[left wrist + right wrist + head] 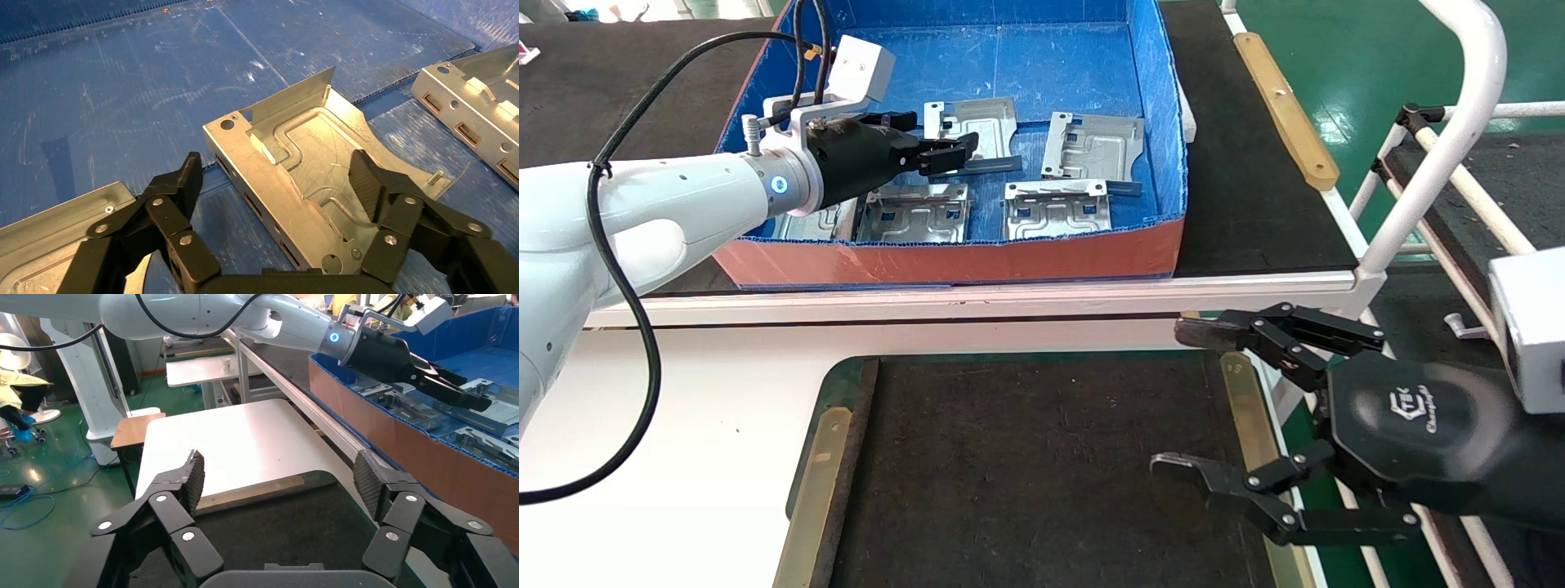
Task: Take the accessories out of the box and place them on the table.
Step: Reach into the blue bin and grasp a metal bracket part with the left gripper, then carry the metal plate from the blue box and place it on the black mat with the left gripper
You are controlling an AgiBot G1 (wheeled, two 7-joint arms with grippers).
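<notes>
Around us we see a glossy green floor (1344, 57) under bright light. A white tubular rail (1451, 139) rises on our right. From the right wrist view we see a white tabletop (238, 441), a small wooden stool (131, 425), a fan (13, 346) and blue cable (24, 508) on the floor.

The left gripper (956, 153) reaches forward with fingers spread, while the right gripper (1185, 400) hangs low, fingers wide apart.

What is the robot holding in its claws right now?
Nothing. The left gripper hangs open over a bracket in the box; the right gripper is open and empty above the table.
</notes>
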